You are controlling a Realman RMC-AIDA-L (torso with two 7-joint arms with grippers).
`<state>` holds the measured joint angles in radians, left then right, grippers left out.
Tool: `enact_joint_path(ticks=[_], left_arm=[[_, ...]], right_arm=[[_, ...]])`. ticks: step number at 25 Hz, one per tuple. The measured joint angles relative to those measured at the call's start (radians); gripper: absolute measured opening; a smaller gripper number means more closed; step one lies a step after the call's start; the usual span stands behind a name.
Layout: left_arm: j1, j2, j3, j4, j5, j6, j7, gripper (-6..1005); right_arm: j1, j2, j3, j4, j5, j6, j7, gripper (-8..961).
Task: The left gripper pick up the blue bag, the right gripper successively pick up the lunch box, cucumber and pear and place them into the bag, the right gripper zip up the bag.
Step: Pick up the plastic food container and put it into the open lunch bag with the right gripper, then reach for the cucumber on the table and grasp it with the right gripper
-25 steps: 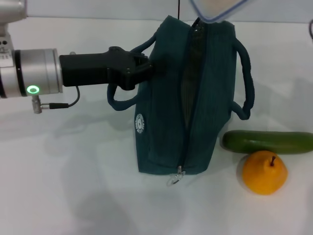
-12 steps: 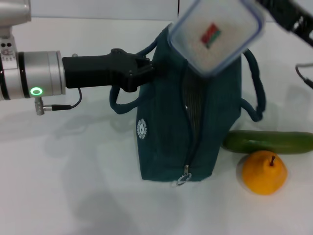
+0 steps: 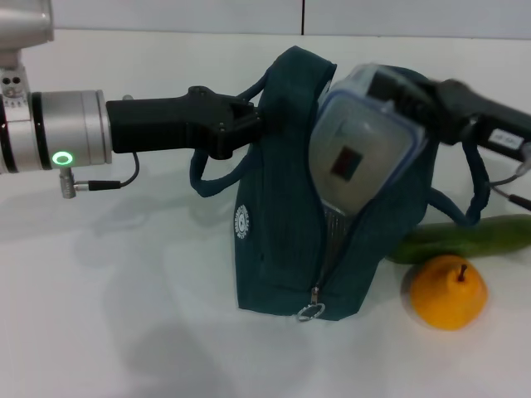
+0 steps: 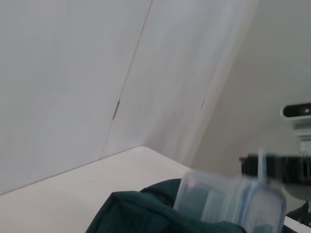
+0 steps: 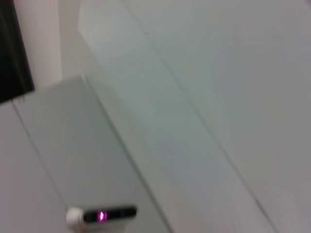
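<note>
- The left gripper (image 3: pixel 249 124) has its jaws clamped on the blue bag (image 3: pixel 282 240) at its nine o'clock edge, holding it upright on the desk (image 3: pixel 124 315).
- The right gripper (image 3: pixel 406 104) has its jaws closed on the lunch box (image 3: pixel 361 149), tilted in the bag's open mouth.
- The cucumber (image 3: pixel 465 236) and pear (image 3: pixel 448 292) lie at the bag's four o'clock.

**Lunch box tilted in the mouth of the open bag**

The blue bag (image 3: pixel 282 232) stands upright on the white table, its zipper undone and the ring pull low at the front. A clear lunch box (image 3: pixel 361 149) with a blue-rimmed lid and a red label sits tilted in the opening. Just right of the bag lies a dark green cucumber (image 3: pixel 465 238), and a yellow-orange pear (image 3: pixel 448 293) stands touching it in front.
</note>
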<state>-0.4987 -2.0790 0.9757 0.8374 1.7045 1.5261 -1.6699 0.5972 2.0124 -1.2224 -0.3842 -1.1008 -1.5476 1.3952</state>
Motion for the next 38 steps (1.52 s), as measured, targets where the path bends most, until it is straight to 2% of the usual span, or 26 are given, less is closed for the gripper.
enact_joint_path(ticks=[3,11,14,15,18,19,20,22,26,28,30,35,38], left_arm=[[-0.001,0.000,0.003,0.000,0.000,0.000,0.000,42],[0.001,-0.001,0.001,-0.001,0.000,0.000,0.013,42],[-0.001,-0.002,0.002,-0.013,0.000,0.000,0.022,42],[-0.002,-0.001,0.000,-0.021,0.000,-0.001,0.028,42],[-0.004,0.003,-0.003,-0.041,0.000,-0.002,0.038,42],[-0.005,0.004,-0.003,-0.047,0.000,-0.003,0.042,42],[-0.004,0.005,-0.003,-0.052,0.000,-0.004,0.047,42],[0.001,0.006,-0.003,-0.064,0.001,-0.010,0.058,42],[-0.003,0.006,-0.003,-0.094,0.001,-0.027,0.067,42],[-0.007,0.006,-0.003,-0.098,0.002,-0.030,0.067,42],[-0.009,0.005,-0.003,-0.099,0.002,-0.035,0.069,41],[-0.021,-0.002,0.001,-0.118,0.003,-0.076,0.081,41],[-0.035,-0.003,0.003,-0.137,0.003,-0.079,0.086,41]], right_arm=[[0.010,0.001,-0.048,-0.030,-0.020,0.040,0.027,243],[0.013,0.000,-0.061,-0.085,-0.037,0.051,0.055,265],[0.009,-0.012,-0.055,-0.137,-0.058,0.052,0.089,273],[0.000,-0.023,-0.054,-0.163,-0.061,0.051,0.111,314],[-0.053,-0.080,-0.048,-0.297,-0.094,0.051,0.197,438],[-0.082,-0.105,-0.036,-0.365,-0.125,0.055,0.234,479],[-0.105,-0.120,-0.011,-0.427,-0.176,0.060,0.267,490],[-0.143,-0.130,0.072,-0.515,-0.291,0.056,0.317,511],[-0.212,-0.088,0.258,-0.659,-0.513,0.016,0.339,553],[-0.241,-0.066,0.303,-0.738,-0.624,0.002,0.342,574],[-0.243,-0.059,0.316,-0.791,-0.733,-0.024,0.371,595],[-0.197,-0.067,0.319,-0.822,-0.886,-0.083,0.433,701],[-0.162,-0.081,0.316,-0.830,-0.955,-0.121,0.438,780]])
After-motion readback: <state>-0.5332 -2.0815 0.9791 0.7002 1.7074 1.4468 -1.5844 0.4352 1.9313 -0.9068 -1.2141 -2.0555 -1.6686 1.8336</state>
